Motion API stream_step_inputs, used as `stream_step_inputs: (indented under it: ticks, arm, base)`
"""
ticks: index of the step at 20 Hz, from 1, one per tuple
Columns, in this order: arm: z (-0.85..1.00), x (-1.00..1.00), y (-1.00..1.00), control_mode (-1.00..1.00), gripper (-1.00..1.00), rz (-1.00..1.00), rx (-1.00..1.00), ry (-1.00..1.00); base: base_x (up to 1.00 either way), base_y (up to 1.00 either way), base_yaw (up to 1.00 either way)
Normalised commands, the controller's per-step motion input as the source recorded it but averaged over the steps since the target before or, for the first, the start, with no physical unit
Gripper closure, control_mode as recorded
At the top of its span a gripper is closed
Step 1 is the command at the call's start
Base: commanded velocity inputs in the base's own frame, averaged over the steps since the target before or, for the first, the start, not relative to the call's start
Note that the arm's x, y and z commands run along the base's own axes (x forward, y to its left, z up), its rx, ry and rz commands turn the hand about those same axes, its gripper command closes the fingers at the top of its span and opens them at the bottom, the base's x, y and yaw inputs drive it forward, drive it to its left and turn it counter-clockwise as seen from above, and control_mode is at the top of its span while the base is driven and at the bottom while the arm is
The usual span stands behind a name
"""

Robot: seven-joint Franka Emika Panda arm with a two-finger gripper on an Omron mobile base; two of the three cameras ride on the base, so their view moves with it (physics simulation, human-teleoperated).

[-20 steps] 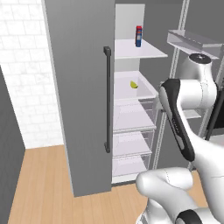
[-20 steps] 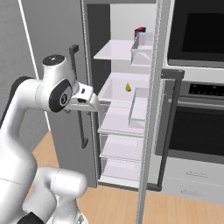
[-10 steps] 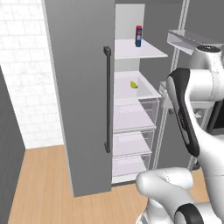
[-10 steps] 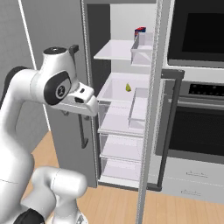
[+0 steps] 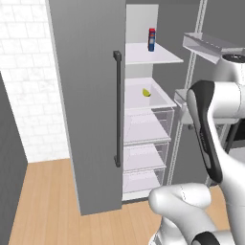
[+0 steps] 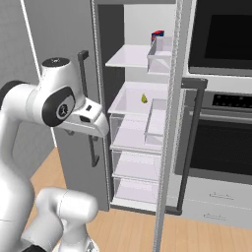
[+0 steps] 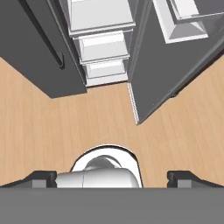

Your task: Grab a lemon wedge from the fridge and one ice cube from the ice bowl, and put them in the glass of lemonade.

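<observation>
The fridge [image 5: 86, 95] stands with both doors open, white shelves and clear drawers inside [image 6: 140, 19]. The lemon wedge [image 5: 146, 93], small and yellow-green, lies on the middle shelf [image 6: 144, 99], below the shelf with the can. My gripper [image 7: 113, 179] is open with nothing between its fingertips [image 7: 41, 178]; it points down at the wooden floor in front of the fridge's lower drawers [image 7: 103, 43], well short of the wedge. My arm is raised before the open fridge, between its two doors. The ice bowl and the glass of lemonade are out of view.
A blue-and-red can [image 5: 151, 39] stands on the top shelf [image 6: 157, 34]. The left door's dark bar handle [image 5: 117, 107] and the right door's edge [image 6: 170, 123] flank the opening. A black wall oven [image 6: 221, 39] is to the right. Wooden floor [image 7: 52, 131] lies below.
The arm's elbow has swung up and to the right, lifting the hand a little. The gripper has stayed open; the fridge and the wedge have not moved.
</observation>
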Motion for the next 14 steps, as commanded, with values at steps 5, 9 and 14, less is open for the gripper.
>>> stream_step_inputs:
  ticks: [5, 9, 14]
  arm:
    - [0.00, -0.05, 0.00, -1.00, -1.00, 0.00, 0.00, -0.09]
    - [0.00, 0.02, 0.00, 1.00, -1.00, 0.00, 0.00, -0.01]
    - [0.00, 0.00, 0.00, 1.00, -1.00, 0.00, 0.00, 0.00]
  base:
    - [0.00, 0.00, 0.00]
    - [0.19, 0.00, -0.01]
    - [0.67, 0.00, 0.00]
